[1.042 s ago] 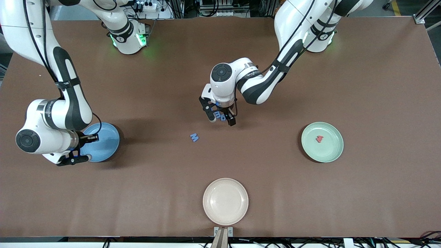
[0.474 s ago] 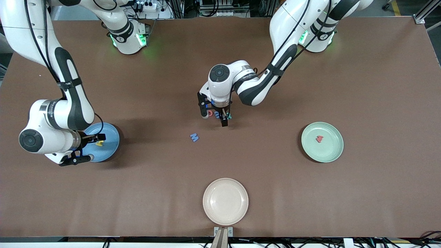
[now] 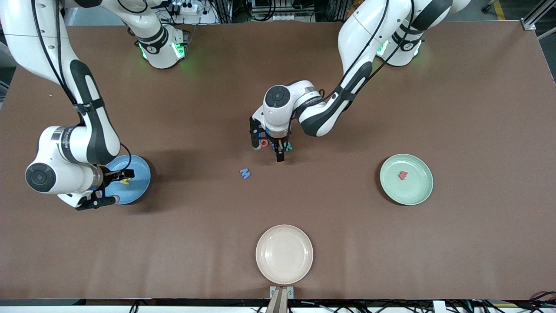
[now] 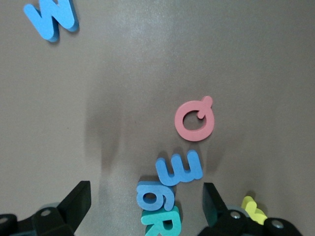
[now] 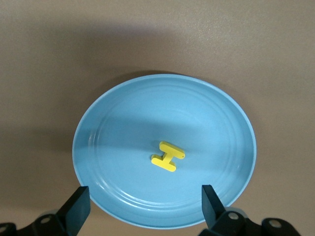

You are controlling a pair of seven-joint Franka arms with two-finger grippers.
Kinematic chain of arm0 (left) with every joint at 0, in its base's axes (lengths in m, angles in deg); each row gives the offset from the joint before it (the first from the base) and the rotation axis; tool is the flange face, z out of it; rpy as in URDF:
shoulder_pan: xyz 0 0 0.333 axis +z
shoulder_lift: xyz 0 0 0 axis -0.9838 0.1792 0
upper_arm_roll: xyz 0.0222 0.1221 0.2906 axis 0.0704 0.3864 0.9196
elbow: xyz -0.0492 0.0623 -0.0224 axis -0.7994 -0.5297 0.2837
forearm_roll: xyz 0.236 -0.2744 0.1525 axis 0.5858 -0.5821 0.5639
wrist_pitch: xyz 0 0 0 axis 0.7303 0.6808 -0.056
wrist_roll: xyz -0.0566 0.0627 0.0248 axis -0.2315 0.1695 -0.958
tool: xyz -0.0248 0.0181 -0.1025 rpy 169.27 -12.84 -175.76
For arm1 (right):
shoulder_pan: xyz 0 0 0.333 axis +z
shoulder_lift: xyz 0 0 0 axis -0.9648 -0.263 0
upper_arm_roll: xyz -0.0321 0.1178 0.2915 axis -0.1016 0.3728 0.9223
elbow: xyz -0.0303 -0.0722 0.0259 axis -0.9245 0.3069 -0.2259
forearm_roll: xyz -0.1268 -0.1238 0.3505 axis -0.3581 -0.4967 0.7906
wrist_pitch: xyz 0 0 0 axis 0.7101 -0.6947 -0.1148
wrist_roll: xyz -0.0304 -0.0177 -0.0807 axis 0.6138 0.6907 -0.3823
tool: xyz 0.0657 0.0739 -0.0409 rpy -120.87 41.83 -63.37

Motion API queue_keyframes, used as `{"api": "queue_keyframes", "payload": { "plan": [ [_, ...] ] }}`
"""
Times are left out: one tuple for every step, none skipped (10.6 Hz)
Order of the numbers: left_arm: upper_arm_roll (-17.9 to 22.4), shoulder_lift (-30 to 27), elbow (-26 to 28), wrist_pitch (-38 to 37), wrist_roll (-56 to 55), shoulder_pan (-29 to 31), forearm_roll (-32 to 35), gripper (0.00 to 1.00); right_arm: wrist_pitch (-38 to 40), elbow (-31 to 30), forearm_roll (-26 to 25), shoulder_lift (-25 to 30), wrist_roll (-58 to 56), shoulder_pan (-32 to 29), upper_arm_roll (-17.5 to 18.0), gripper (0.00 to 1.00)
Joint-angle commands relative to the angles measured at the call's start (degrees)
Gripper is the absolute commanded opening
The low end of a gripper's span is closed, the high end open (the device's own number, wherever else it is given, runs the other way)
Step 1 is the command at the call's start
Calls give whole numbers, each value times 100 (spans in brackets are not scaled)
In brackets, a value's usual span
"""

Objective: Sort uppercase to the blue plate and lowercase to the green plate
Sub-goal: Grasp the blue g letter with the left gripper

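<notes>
My left gripper (image 3: 268, 150) is open, low over a cluster of letters at mid-table. In the left wrist view the left gripper (image 4: 146, 196) straddles the blue g (image 4: 156, 196), with the blue m (image 4: 179, 168), teal R (image 4: 162, 222) and red Q (image 4: 195, 119) close by. The yellow y (image 4: 253, 210) lies beside one finger. The blue M (image 3: 245, 173) lies apart, nearer the front camera. My right gripper (image 3: 114, 187) is open and empty over the edge of the blue plate (image 3: 139, 174), which holds the yellow H (image 5: 168, 156). The green plate (image 3: 417, 187) holds the red w (image 3: 403, 175).
A cream-beige plate (image 3: 284, 254) sits empty near the table's front edge, nearer the front camera than the letter cluster. Bare brown table lies between the three plates.
The yellow H now lies uncovered on the blue plate as my right gripper has opened above it. My left gripper shifted slightly over the letter cluster and turned.
</notes>
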Motion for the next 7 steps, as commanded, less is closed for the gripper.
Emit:
{"api": "queue_keyframes", "payload": {
  "plan": [
    [-24,53,-106,35,150,60,171,100,-66,-37,27,-5,-54,-42,49,100],
    [-24,62,-97,35,185,60,171,100,-66,-37,27,-14,-54,-42,49,100],
    [-24,62,-80,35,177,69,171,100,-66,-46,27,-14,-54,-42,58,100],
    [-24,62,-71,35,159,69,162,100,-66,-46,27,-14,-54,-42,58,100],
    [-24,70,-54,26,142,52,162,100,-66,-46,27,-14,-54,-42,58,100],
    [-24,71,-27,17,142,60,171,100,-84,-46,27,-23,-54,-42,49,100],
    [-24,71,-18,-17,150,51,171,100,-84,-46,27,-23,-54,-42,49,100]
  ]
}}
